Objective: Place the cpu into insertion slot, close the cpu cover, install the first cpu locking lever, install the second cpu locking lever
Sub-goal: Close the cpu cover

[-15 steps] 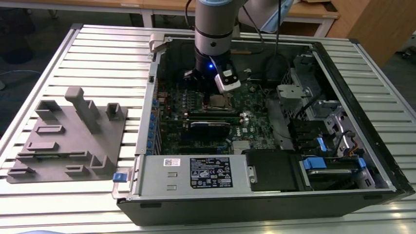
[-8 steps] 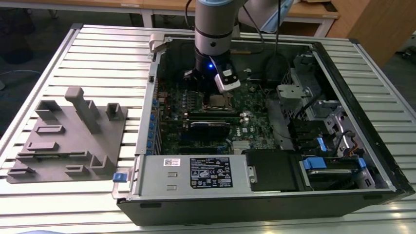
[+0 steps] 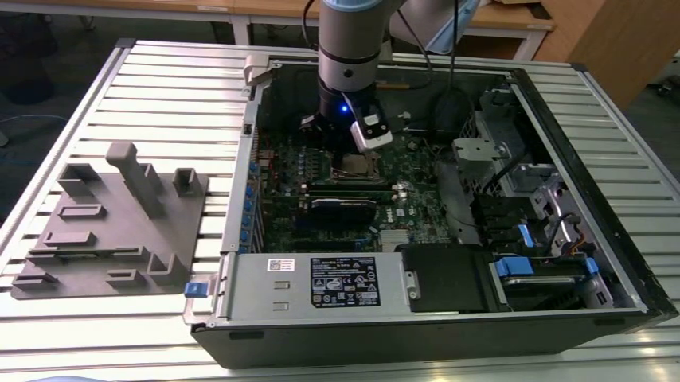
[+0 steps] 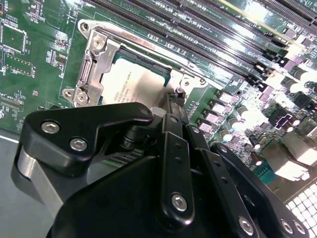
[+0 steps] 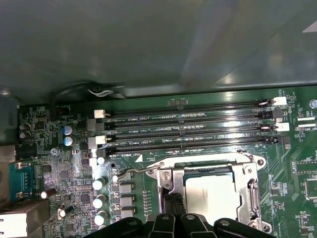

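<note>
Nearest, a silvery sheet-metal power-supply box point(image 3: 318, 282) fronts the open black computer case point(image 3: 425, 346) on the ribbed metal counter point(image 3: 159, 87). Deeper in, the dull silvery-tan square cpu point(image 4: 131, 87) sits flat in the metal-rimmed insertion slot point(image 3: 354, 165). The thin cut-out steel cpu cover point(image 5: 250, 193) lies over its edges, seemingly to pin it. The black end effector point(image 4: 176, 96) hovers at the socket's rim, clenched.

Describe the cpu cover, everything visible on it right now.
The cpu cover is a thin silvery metal frame with a square cut-out. It lies flat over the insertion slot in the green motherboard. The cpu shows through the cut-out, pale metal top up. Screws sit at the frame's corners, and a thin wire lever lies by one edge. In both wrist views the gripper hangs low at the frame's edge; contact cannot be told.
</note>
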`<state>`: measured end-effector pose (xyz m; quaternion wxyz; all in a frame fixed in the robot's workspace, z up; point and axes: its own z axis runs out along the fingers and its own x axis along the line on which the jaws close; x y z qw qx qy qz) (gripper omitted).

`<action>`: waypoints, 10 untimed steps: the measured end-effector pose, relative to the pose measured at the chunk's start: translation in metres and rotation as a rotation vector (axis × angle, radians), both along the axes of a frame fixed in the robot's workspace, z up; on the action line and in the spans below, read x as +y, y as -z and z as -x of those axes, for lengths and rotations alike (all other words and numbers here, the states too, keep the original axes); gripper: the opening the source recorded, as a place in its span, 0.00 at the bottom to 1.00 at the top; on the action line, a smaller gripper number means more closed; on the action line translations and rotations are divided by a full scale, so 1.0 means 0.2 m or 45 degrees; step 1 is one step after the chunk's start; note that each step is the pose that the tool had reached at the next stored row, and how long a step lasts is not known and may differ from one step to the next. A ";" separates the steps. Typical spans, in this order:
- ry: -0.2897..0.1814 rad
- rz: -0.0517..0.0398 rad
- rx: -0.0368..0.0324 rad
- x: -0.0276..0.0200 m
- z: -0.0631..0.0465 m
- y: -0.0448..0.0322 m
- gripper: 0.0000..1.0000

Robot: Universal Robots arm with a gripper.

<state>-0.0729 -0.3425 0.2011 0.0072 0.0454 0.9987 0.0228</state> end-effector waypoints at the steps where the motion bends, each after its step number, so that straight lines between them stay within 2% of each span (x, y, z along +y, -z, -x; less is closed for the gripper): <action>1: 0.000 0.000 0.0000 0.000 0.00 0.000 0.11; 10: 0.000 0.000 0.0001 0.000 0.00 0.008 0.11</action>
